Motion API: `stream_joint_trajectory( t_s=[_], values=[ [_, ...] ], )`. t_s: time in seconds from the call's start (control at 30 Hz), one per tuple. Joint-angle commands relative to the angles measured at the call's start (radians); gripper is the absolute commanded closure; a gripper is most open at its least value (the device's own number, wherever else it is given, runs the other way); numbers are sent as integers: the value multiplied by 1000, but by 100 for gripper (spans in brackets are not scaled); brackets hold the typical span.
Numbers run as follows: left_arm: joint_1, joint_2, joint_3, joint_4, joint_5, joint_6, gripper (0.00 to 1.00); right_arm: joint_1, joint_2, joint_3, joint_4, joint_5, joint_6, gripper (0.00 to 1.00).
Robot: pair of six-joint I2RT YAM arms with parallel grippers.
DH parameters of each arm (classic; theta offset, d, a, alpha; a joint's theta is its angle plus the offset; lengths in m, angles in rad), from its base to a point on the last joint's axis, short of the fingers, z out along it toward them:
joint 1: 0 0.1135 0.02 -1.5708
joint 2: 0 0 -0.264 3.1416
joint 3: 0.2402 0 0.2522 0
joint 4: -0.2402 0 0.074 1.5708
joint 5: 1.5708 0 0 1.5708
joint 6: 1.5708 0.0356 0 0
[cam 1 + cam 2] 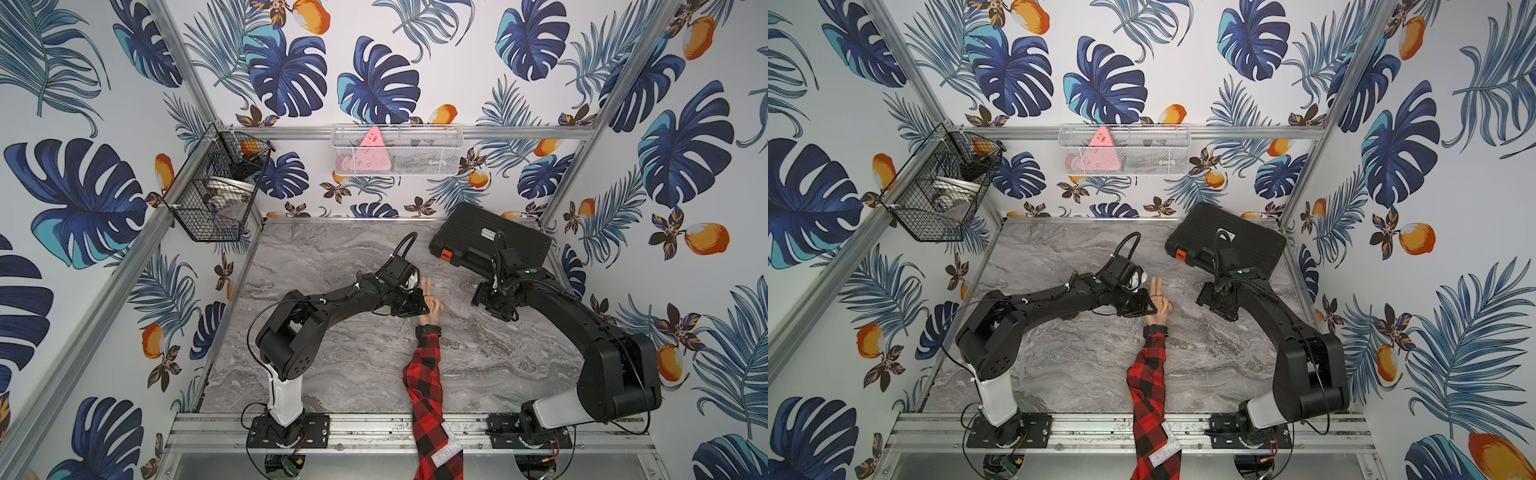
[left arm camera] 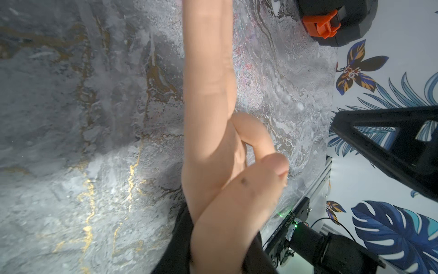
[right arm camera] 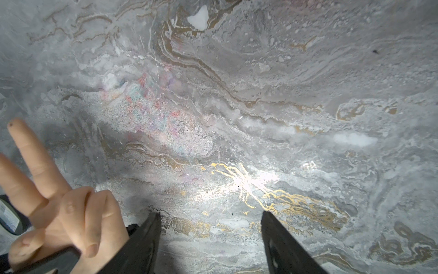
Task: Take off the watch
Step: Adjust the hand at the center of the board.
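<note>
While the watch is sitting strapped round the mannequin wrist, just past the cuff, entries are running from near edge to back wall.

Item: plaid sleeve, lying along the table, presenting the wrist toward both arms.

Item: mannequin hand, two digits pointing away, being pinned at the palm by the left gripper, whose jaws are pressing narrow on either side (likely steadying the limb so the strap can be worked).

Item: right gripper, hovering beside the hand with jaws standing wide over bare marble, touching nothing, probably lining up for the strap.

Item: black case, resting at the far corner.

Item: mesh basket, hanging on the back wall.
</note>
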Motion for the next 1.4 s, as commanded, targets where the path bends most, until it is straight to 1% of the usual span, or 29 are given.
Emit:
stream_joint_trajectory(
  t_s=[0.0, 0.17, 0.23, 0.37, 0.43, 0.53, 0.63, 0.7, 0.73, 0.9, 1.03, 1.1, 1.13, 1.17, 1.23, 1.3, 1.37],
  values=[
    [28, 0, -13, 41, 138, 72, 83, 19, 7, 16, -28, 9, 20, 30],
    [62, 43, -35, 54, 207, 150, 82, 53, 21, 36, -32, 20, 33, 30],
    [70, 50, -39, 48, 205, 182, 81, 66, 24, 43, -35, 23, 38, 30],
    [84, 49, -46, 27, 179, 235, 74, 90, 28, 47, -32, 25, 43, 30],
    [88, 44, -39, -12, 125, 269, 69, 99, 28, 46, -29, 17, 37, 30],
    [89, 33, -25, -54, 72, 304, 62, 112, 28, 47, -20, 1, 23, 30],
    [92, 8, -18, -69, 44, 313, 49, 127, 21, 47, -2, -26, -3, 29],
    [92, -15, -16, -70, 32, 311, 42, 141, 13, 47, 12, -42, -24, 29],
    [92, -28, -14, -73, 26, 307, 41, 152, 8, 47, 20, -54, -41, 29],
    [93, -84, -1, -123, -37, 297, 40, 200, -37, 33, 92, -100, -142, 28],
    [92, -144, -18, -176, -96, 280, 41, 214, -54, 2, 182, -193, -267, 30],
    [92, -176, -40, -185, -112, 271, 42, 226, -66, -21, 231, -218, -334, 31],
    [92, -189, -54, -187, -112, 266, 43, 227, -77, -35, 262, -230, -377, 32],
    [92, -199, -67, -185, -110, 259, 44, 260, -86, -47, 284, -232, -412, 32],
    [92, -215, -99, -172, -95, 241, 46, 287, -101, -72, 332, -254, -505, 32],
    [93, -226, -132, -152, -72, 222, 47, 311, -101, -78, 347, -283, -600, 32],
    [92, -236, -160, -139, -67, 207, 49, 345, -92, -68, 343, -286, -680, 33]
  ],
)
